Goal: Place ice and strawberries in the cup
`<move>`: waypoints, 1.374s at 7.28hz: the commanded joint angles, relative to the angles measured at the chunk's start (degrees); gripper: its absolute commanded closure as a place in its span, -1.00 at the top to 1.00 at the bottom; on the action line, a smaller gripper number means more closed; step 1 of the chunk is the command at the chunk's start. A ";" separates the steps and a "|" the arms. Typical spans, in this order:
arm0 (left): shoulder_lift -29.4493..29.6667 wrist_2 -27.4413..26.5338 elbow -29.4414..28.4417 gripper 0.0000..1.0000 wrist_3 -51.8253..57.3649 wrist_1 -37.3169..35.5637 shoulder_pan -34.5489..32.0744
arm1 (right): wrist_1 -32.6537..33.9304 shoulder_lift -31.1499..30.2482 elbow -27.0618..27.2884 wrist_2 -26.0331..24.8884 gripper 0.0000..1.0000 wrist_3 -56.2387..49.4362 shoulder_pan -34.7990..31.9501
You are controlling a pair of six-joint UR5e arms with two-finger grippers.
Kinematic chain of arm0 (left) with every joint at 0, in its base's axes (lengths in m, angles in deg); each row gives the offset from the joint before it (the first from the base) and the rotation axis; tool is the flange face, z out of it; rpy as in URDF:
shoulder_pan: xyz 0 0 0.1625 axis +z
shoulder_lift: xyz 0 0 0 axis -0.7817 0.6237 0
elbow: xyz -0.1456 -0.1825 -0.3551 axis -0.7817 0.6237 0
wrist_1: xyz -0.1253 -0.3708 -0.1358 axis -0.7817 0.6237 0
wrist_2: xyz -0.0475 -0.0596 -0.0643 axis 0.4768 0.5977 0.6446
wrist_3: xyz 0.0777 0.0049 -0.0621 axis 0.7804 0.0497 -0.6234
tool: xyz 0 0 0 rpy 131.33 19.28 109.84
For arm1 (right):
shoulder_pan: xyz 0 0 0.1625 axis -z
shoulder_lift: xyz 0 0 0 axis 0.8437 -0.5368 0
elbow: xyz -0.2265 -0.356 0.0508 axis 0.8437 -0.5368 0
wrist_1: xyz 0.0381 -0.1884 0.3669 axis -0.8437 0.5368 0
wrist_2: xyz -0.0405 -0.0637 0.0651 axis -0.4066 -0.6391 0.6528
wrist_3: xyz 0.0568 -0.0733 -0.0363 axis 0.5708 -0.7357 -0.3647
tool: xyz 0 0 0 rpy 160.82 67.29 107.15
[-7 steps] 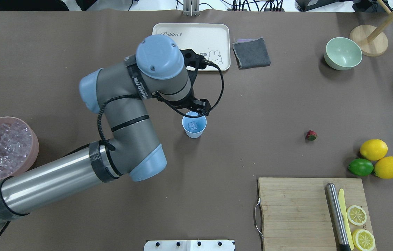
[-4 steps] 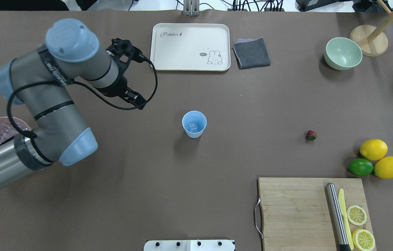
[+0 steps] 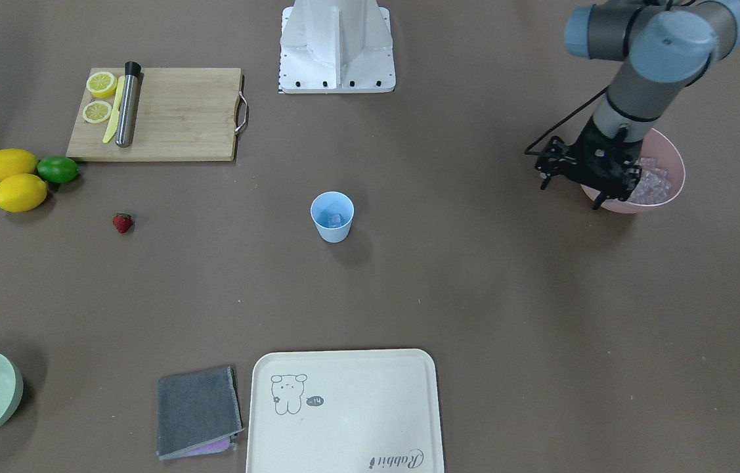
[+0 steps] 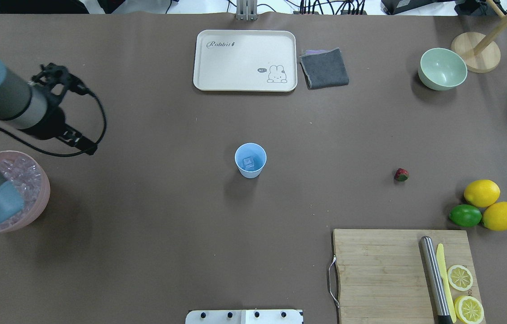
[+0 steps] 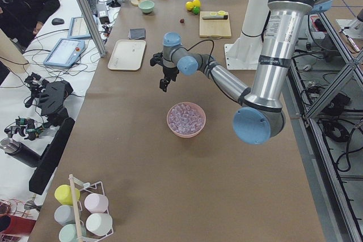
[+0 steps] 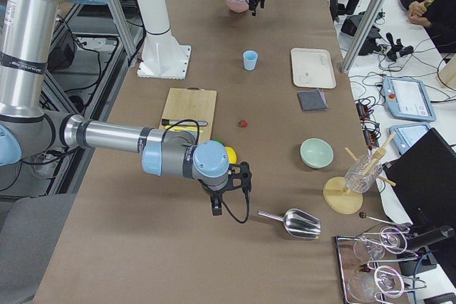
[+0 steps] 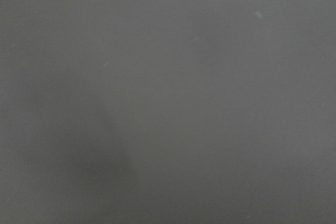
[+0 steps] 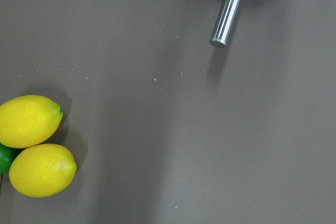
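honestly, you can read only one claw from these views. the left gripper (image 4: 83,145) shows only as a dark cluster of fingers, cable and camera bracket, but its fingers are spread wide open. its own wrist camera gives you nothing but blurred brown table (image 7: 168,98). the right gripper (image 6: 226,194) shows only from the table's end, and its wrist view catches no fingers, so its state can't be told. from above, the left arm (image 4: 1,99) is cut off by the edge, and one of its joints covers part of the pink bowl (image 4: 42,193).

the left arm comes in from the side with its wrist bent down, the gripper hanging above bare table near the pink bowl. the right arm (image 6: 114,137) lies low and stretched out, its gripper pointing down near two lemons (image 8: 30,120) and the handle of a metal scoop (image 8: 228,9).

the cup (image 4: 250,160) stands upright mid-table, wide rim up, with one cube of ice (image 4: 248,162) at its bottom. the rest of the ice (image 4: 26,173) is heaped in the pink bowl. the strawberry (image 4: 401,174) lies on the table well apart from the cup, between it and the lemons. it's too small for you to say which way its cap points.
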 commanded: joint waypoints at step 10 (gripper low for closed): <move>-21.26 6.04 -0.89 0.91 -18.32 21.40 -5.69 | -0.06 0.44 0.31 0.78 1.00 0.18 0.00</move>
